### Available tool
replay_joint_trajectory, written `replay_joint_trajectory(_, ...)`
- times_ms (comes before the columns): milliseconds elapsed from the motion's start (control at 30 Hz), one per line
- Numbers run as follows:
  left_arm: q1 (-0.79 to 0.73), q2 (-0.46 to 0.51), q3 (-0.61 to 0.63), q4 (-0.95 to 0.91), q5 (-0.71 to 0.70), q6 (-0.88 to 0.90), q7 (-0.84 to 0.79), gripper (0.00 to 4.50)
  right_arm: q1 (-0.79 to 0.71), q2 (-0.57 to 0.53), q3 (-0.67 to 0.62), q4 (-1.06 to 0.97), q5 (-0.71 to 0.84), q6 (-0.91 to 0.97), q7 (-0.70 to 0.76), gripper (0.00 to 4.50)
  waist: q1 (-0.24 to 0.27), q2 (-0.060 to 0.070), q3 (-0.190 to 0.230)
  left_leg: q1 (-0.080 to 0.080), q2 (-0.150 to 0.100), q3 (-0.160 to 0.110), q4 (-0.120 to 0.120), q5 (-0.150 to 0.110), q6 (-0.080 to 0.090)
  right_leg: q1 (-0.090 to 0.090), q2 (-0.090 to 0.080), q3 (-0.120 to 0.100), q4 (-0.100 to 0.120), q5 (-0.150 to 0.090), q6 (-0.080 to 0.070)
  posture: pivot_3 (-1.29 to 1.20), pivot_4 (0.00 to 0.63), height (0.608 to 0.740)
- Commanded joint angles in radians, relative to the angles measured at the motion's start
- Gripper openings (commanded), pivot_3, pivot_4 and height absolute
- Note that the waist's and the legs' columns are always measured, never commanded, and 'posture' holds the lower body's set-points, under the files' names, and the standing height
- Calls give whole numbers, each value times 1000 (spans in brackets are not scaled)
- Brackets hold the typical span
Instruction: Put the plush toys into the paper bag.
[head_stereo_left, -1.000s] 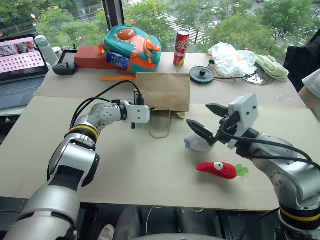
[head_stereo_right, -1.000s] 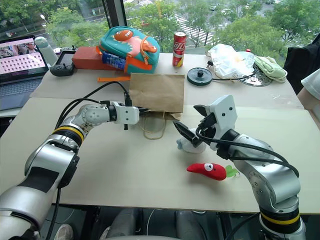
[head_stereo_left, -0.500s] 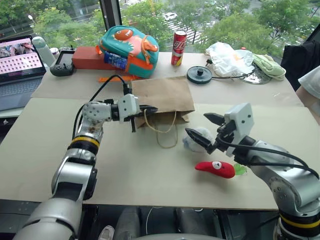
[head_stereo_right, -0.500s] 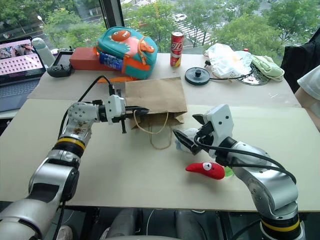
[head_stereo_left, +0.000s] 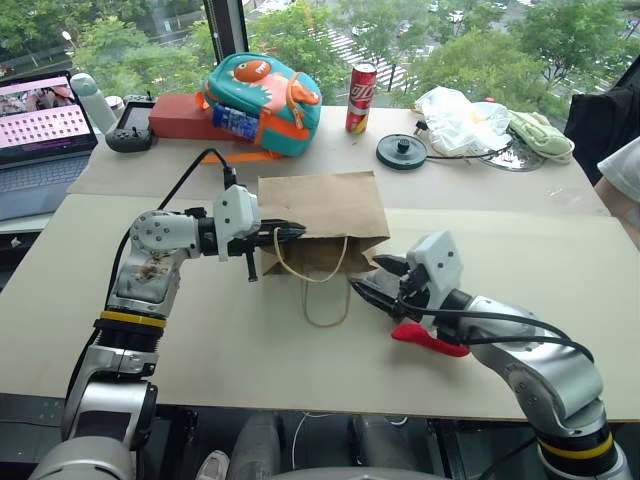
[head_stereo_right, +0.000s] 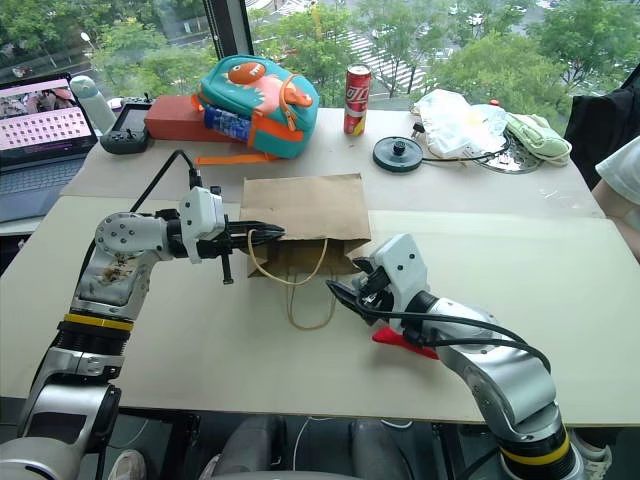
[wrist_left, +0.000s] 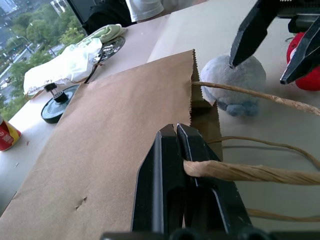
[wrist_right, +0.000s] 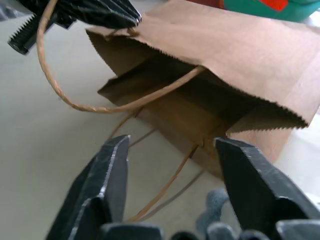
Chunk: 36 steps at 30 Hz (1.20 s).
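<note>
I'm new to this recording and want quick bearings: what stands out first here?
Mid-table, the left end effector is shut on a twine handle of the brown paper bag, lifting its mouth open. Just right of the mouth, the right end effector is partly open above the grey-blue plush ball, with the red chili plush beside it. Behind the bag lies a teal-and-orange backpack.
</note>
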<state>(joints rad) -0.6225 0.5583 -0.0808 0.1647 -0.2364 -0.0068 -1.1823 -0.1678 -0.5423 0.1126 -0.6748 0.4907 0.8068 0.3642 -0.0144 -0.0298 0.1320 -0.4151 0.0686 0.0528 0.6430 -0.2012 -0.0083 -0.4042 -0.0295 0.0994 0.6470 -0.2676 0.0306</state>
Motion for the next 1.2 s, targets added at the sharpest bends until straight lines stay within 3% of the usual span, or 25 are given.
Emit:
replay_joint_trajectory(33, -6, 7, 14, -45, -16, 17, 18, 0, -29, 29, 16, 6, -29, -31, -4, 1399, -1, 0, 0, 0, 0, 0, 0, 0, 0, 0, 0, 0, 0, 0, 0, 0, 150, 728)
replay_joint_trajectory(167, 0, 7, 11, -54, -18, 25, 22, 0, -77, 109, 83, 67, -78, -35, -35, 46, -5, 0, 0, 0, 1, 0, 0, 0, 0, 0, 1, 0, 0, 0, 0, 0, 150, 728)
replay_joint_trajectory(533, -13, -2, 13, -59, -29, 51, 23, 0, -177, 323, 152, 384, -294, -196, -168, 18, -1, 0, 0, 0, 1, 0, 0, 0, 0, -1, 1, 0, 0, 0, -1, 0, 150, 728)
replay_joint_trajectory(767, -40, -20, 25, -56, -45, 83, 48, 0, -189, 355, 181, 531, -374, -192, -169, 18, -1, 1, 0, 0, 1, 0, -1, 0, 0, -1, 1, 0, 0, 0, -1, 0, 150, 728)
replay_joint_trajectory(1200, -108, -48, 104, -76, -155, 269, 151, 0, -170, 372, 193, 533, -425, -152, -133, 18, -1, 1, 0, 0, 1, 0, -1, 0, 0, -1, 1, 0, 0, 0, -1, 0, 150, 728)
